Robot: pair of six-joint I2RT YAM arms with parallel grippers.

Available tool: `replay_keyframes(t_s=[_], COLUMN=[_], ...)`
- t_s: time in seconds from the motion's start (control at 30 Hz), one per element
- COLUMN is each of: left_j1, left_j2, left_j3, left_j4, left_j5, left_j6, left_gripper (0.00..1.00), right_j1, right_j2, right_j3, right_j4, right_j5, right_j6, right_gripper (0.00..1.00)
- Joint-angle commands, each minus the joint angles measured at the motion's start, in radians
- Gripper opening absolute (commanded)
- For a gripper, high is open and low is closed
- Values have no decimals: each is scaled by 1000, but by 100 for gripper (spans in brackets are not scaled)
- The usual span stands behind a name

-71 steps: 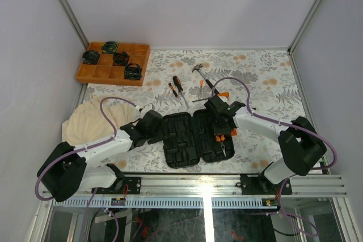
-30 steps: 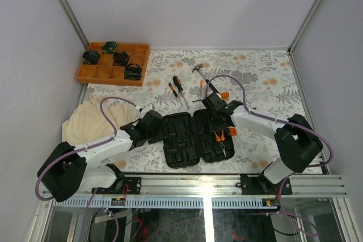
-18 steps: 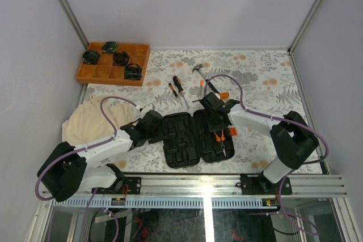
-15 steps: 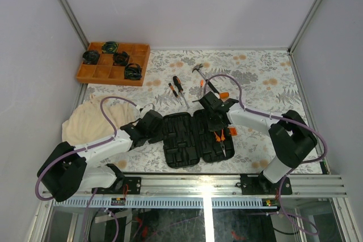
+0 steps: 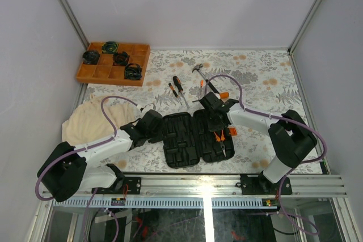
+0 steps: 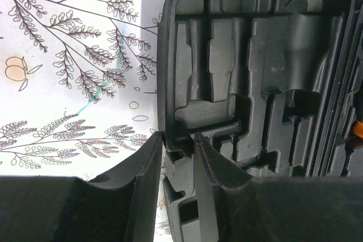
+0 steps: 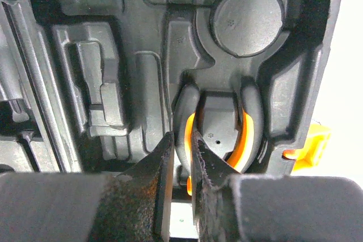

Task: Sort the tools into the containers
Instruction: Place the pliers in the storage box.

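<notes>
1. Top: the right gripper (image 5: 211,109) has slid slightly left over the case (image 5: 181,140). The pliers (image 5: 221,141) lie slotted, while the screwdrivers (image 5: 177,86) and hammer (image 5: 198,71) wait outside.
2. Left wrist: the left gripper (image 6: 178,140) clamps the case rim.
3. Right wrist: the fingers (image 7: 164,157) are nearly together over a pliers handle; I cannot tell if they pinch it.

case (image 5: 181,140) x1 | pliers (image 5: 220,138) x1 | hammer (image 5: 197,68) x1 | screwdrvrs (image 5: 177,83) x3 | tray (image 5: 105,73) x1 | coils (image 5: 121,58) x4
</notes>
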Motion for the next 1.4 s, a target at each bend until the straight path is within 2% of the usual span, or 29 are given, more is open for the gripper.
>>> replay_keyframes(t_s=[0.0, 0.13, 0.23, 0.53, 0.73, 1.0, 1.1, 1.27, 1.37], left_j1=[0, 1, 1, 1, 0, -43, -75, -103, -104], left_j2=[-4, -10, -12, 3, 18, 57, 81, 105, 91], left_j3=[10, 11, 11, 19, 30, 59, 74, 95, 106], left_j4=[64, 60, 55, 49, 55, 65, 70, 70, 50], left_j5=[19, 17, 18, 22, 41, 50, 46, 37, 17], left_j6=[22, 23, 26, 28, 35, 49, 44, 30, 26], left_gripper=[23, 23, 23, 25, 26, 28, 28, 31, 37], right_j1=[-2, -1, -1, -1, -1, -1, -2, -2, -2], right_j2=[147, 144, 67, -245, -405, -641, -721, -753, -762], right_j3=[-66, -48, -35, 72, -2, -237, -302, -315, -315], right_j4=[-110, -130, -123, -60, -8, 140, 184, 164, 158], right_j5=[-24, -5, 19, 55, 119, 227, 257, 271, 277], right_j6=[7, 3, 1, -54, -50, 13, 30, 43, 46], right_gripper=[0, 0, 3, 40, 51, 63, 72, 75, 77])
